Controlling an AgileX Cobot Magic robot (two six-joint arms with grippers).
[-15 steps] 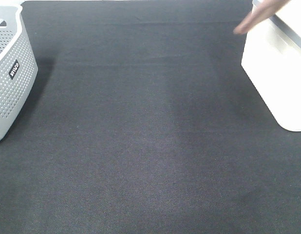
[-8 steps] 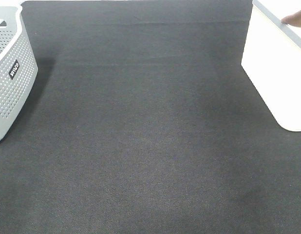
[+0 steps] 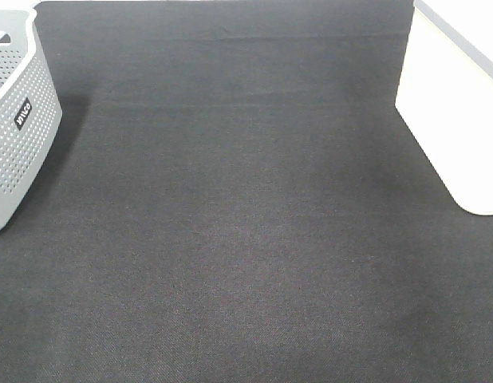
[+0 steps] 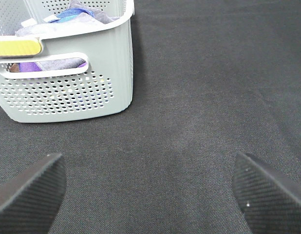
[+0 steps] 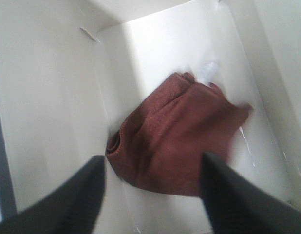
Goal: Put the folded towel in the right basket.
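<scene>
Nothing is reaching over the right basket (image 3: 450, 120) any more, the folded towel (image 5: 175, 141) is lying inside it, and the left fingers (image 4: 28, 192) and right fingers (image 5: 67, 204) are hanging open and empty, so the job is looking done.

Dark label (image 3: 21, 112), grey basket (image 3: 25, 163), approx. "mvco"

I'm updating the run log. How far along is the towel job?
Done: the towel is inside the right basket, rumpled. The picture is blurred, so I cannot tell whether it has settled. In hand: nothing. The right gripper hangs open above the towel, and the left gripper is open over the mat. Left: probably only lifting the right gripper out.
</scene>
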